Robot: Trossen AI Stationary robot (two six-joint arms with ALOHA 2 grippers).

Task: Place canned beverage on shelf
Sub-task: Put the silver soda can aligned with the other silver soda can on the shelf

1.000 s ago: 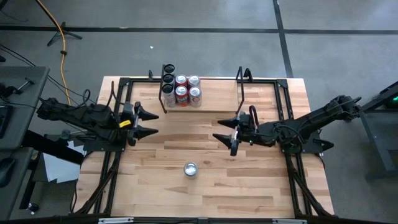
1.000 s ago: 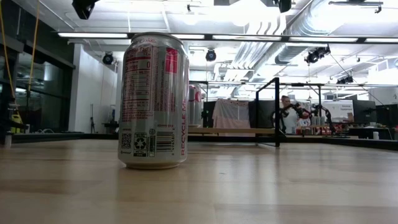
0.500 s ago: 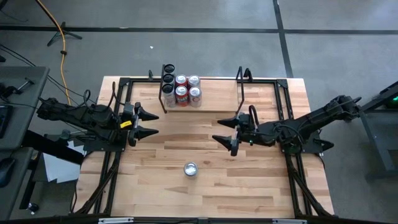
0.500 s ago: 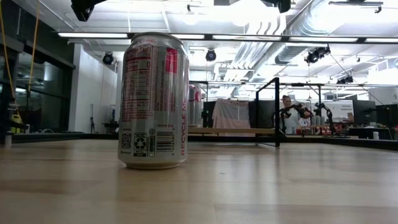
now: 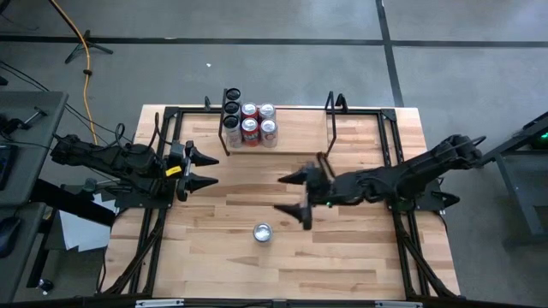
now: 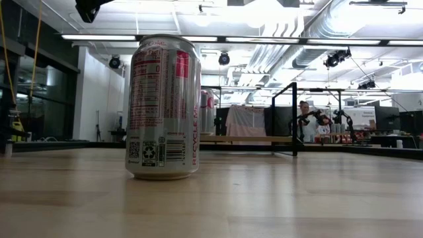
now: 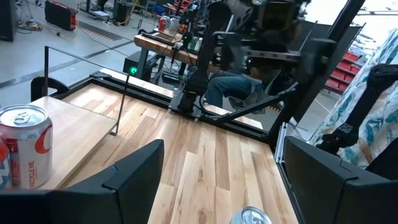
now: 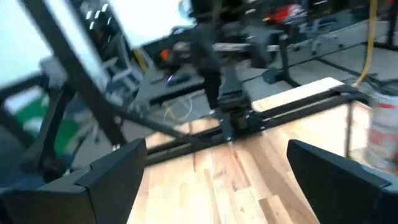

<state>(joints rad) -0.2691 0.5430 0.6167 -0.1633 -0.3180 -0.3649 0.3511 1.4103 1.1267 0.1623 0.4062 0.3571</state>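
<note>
High view shows our right gripper (image 5: 294, 195), fingers spread wider than a second ago, has swung toward the lone can (image 5: 262, 232) standing mid-table, well short of the shelf (image 5: 295, 128); left gripper (image 5: 199, 168) waits, spread

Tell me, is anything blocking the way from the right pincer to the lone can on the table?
No, nothing visible is. The right pincer hangs open beside the can, with only bare table between them. The other cans sit far off on the shelf.
</note>
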